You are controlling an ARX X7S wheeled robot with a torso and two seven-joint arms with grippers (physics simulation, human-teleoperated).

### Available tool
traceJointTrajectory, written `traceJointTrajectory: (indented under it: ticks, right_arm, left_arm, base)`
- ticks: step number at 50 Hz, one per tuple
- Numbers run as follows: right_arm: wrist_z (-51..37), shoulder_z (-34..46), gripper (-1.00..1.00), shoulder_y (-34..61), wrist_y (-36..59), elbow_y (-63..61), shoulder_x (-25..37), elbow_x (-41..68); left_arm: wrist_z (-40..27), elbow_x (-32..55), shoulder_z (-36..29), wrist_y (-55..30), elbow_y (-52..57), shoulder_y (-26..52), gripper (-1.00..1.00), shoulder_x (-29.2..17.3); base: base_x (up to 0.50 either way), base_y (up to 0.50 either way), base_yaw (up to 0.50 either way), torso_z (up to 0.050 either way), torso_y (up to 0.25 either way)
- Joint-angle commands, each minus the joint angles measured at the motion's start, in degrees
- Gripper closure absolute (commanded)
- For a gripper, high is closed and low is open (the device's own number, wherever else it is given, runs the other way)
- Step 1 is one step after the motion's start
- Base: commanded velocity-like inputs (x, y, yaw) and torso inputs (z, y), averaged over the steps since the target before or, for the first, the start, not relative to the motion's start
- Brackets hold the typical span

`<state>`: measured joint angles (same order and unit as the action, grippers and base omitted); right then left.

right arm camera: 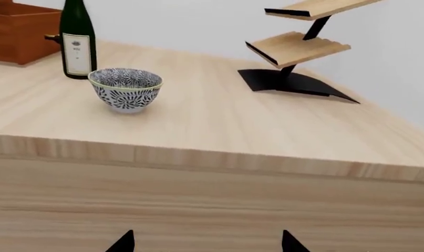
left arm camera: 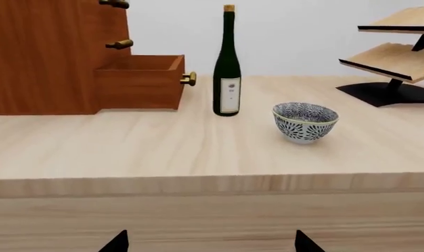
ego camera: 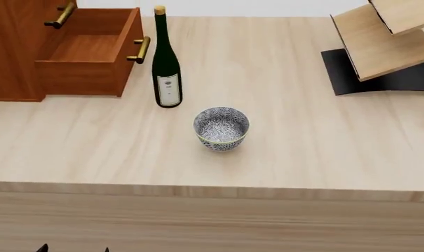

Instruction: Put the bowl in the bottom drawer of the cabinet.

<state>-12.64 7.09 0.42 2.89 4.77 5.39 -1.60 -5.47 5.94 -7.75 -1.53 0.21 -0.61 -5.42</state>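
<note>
two arms wait low at the near side of the desk (ego camera: 324, 152), below its front edge, and nothing is held yet. the desk is the biggest thing here, a pale wood top carrying everything else. at its far left stands the cabinet (ego camera: 12, 58), reddish-brown, with the bottom drawer (ego camera: 85, 50) already pulled out toward the right, its plain wood floor bare and its brass handle facing the bottle; open like that, it looks ready to take something from above. at the far right sits a slanted light-wood rack (ego camera: 380, 37) on a black base, well apart from the work. a tall dark wine bottle (ego camera: 166, 68) stands upright just beside the drawer front, between drawer and bowl, so it seems the likeliest thing to knock on the way over. the bowl (ego camera: 221, 127) rests upright on the desk near the middle, near and right of the bottle, not touching it. the left end effector (left arm camera: 210, 242) and the right end effector (right arm camera: 206, 242) each show only two dark tips set wide apart, empty.
</note>
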Motion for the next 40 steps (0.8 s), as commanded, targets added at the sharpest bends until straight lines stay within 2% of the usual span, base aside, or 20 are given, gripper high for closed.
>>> traceJointTrajectory:
  ticks: [1,16,18,19,22,33,40]
  right_arm:
    - [-0.96,0.78,-1.00,0.45,-0.23,1.03,0.49,0.67]
    - [-2.47,2.04,-1.00,0.74,0.79,0.92,1.40,0.07]
    - [-2.57,2.05,-1.00,0.35,1.36,-0.71,1.55,0.22]
    - [-2.43,2.05,-1.00,0.30,1.99,-1.37,1.71,0.37]
    - [-2.24,1.97,-1.00,-0.38,5.04,-5.70,2.38,0.52]
    - [-1.08,2.63,-1.00,-3.86,21.07,-30.08,6.83,-2.79]
    - [-1.93,0.34,-1.00,-5.12,27.39,-40.84,8.73,-4.45]
  left_arm:
    - [-0.64,0.73,-0.86,0.33,-0.84,0.55,-1.00,-0.66]
    - [-1.50,1.73,-1.61,0.11,-0.29,0.55,-1.00,-1.47]
    - [-2.35,2.95,-0.50,0.36,0.37,0.46,-1.00,-1.02]
    - [-3.13,2.32,-0.83,-3.20,1.13,1.00,-1.00,-1.48]
    - [-3.51,0.66,-1.09,-2.22,2.78,1.25,-1.00,-2.84]
    - [-2.47,6.36,0.72,-21.21,27.20,-0.67,-1.00,-9.74]
    - [-3.15,8.04,2.67,-27.50,35.84,0.30,-1.00,-12.48]
  base:
    - [0.00,0.00,0.00,0.050,0.000]
    - [0.00,0.00,0.00,0.050,0.000]
    - [0.00,0.00,0.00,0.050,0.000]
    - [0.00,0.00,0.00,0.028,0.000]
    - [0.00,0.00,0.00,0.000,0.000]
    - [0.00,0.00,0.00,0.000,0.000]
    - [0.00,0.00,0.00,0.000,0.000]
